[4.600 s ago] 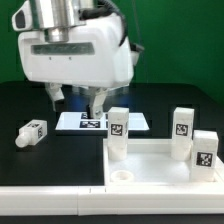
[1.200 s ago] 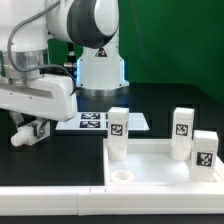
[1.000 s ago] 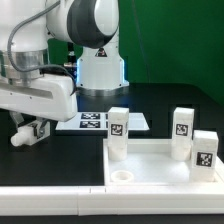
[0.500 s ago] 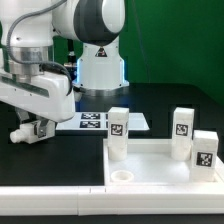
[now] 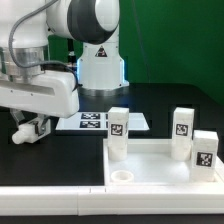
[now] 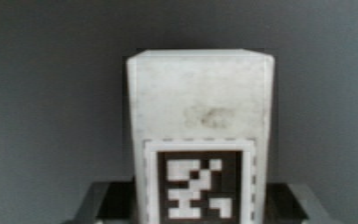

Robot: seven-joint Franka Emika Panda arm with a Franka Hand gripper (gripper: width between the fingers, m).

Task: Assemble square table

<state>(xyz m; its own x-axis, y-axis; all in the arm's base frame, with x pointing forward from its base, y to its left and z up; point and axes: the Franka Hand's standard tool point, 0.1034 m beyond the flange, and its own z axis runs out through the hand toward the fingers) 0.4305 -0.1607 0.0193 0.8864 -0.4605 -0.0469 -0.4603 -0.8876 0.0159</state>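
Observation:
The white square table top (image 5: 160,168) lies at the exterior view's front right. Three white tagged legs stand upright in its corners (image 5: 118,133) (image 5: 182,128) (image 5: 205,152). Its front left corner socket (image 5: 122,177) is open. My gripper (image 5: 30,128) is low over the black table at the exterior view's left, shut on the fourth leg (image 5: 24,131). In the wrist view that leg (image 6: 197,110) fills the middle, tag facing the camera, with my dark fingers (image 6: 108,200) close on either side of it.
The marker board (image 5: 100,122) lies flat on the black table between my gripper and the table top. The robot's base (image 5: 100,65) stands behind it. A white edge (image 5: 50,200) runs along the front.
The arm has moved from over the marker board to the exterior view's left and come down on the lying leg. The gripper and leg are now still.

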